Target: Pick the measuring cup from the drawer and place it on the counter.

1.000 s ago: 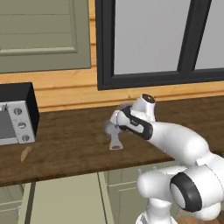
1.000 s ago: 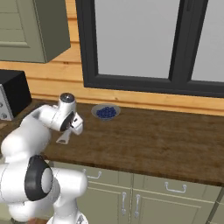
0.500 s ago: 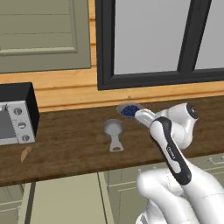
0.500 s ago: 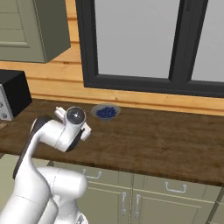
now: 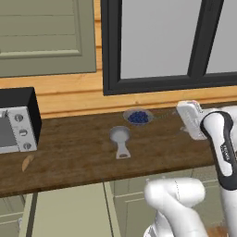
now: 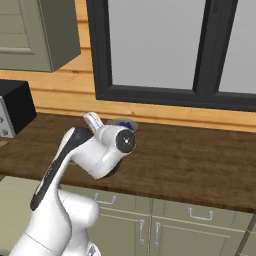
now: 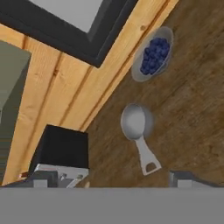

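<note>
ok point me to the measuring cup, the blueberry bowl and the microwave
measuring cup (image 5: 119, 135): left base view, on its round bowl part.
bowl of blueberries (image 5: 138, 116): left base view, on the berries at its middle.
microwave (image 5: 14, 122): left base view, on its front face.

Bowl of blueberries mostly hidden behind the arm in the right base view, only a rim and a few berries showing. Microwave cut off at the left edge; in the hand view cut by the bottom band. Gripper fingers not discernible. Small orange-brown item on the counter too small to identify.
</note>
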{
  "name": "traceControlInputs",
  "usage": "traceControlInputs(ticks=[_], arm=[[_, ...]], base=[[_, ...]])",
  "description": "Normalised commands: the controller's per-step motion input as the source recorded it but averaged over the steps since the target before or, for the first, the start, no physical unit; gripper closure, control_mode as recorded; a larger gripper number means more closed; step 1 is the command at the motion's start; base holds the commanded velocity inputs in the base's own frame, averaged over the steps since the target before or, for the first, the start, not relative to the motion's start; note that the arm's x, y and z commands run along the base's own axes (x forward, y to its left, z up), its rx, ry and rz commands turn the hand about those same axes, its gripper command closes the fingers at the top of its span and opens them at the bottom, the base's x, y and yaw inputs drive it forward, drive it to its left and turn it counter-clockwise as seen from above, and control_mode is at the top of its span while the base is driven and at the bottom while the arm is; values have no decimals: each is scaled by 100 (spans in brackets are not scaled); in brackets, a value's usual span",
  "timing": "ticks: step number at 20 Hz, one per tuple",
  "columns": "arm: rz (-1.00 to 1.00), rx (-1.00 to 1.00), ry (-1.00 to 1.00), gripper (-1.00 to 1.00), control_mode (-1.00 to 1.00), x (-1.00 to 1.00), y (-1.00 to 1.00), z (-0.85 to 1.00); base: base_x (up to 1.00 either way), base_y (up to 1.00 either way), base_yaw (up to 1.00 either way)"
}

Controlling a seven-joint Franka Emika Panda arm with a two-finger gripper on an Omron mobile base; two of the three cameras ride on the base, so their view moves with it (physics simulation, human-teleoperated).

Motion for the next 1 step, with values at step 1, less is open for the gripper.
traceControlInputs(ticks=[1], arm=[[6,31,14,-100,-100,-1,-74,100]], base=[[0,0,0]])
